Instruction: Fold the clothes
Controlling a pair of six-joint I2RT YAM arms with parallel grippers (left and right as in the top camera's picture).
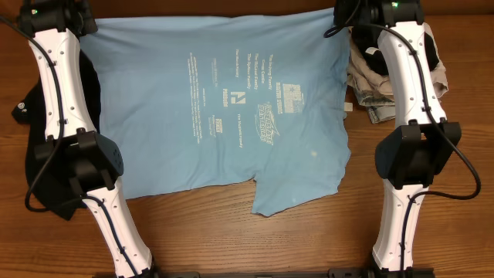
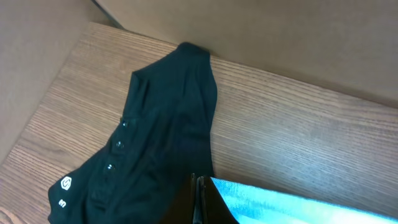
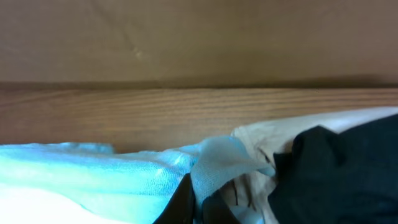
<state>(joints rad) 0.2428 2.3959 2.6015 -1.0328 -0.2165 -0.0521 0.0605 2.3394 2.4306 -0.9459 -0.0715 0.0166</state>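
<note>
The light blue T-shirt (image 1: 154, 116) is held up by its far edge over the wooden surface (image 1: 231, 239). Its long axis runs across from one arm to the other. The white lettering (image 1: 247, 100) is turned sideways, its lines running from the far edge toward the near one. A short sleeve sticks out at the near edge on the right arm's side, so the shoulder end seems to point that way. The cloth is mostly smooth, and its near edge is uneven.

Both hands are at the shirt's far edge, one at each corner. The left hand (image 2: 196, 199) has its fingers pressed together on the corner of blue cloth. The right hand (image 3: 198, 200) pinches a bunched fold of the same shirt between its fingers.

Left of the T-shirt, partly under the left arm, a black shirt (image 2: 168, 124) lies crumpled, with a small white logo (image 2: 66, 183) and a row of buttons. Right of the T-shirt, under the right arm, is a heap of beige and dark clothes (image 1: 370, 85).
</note>
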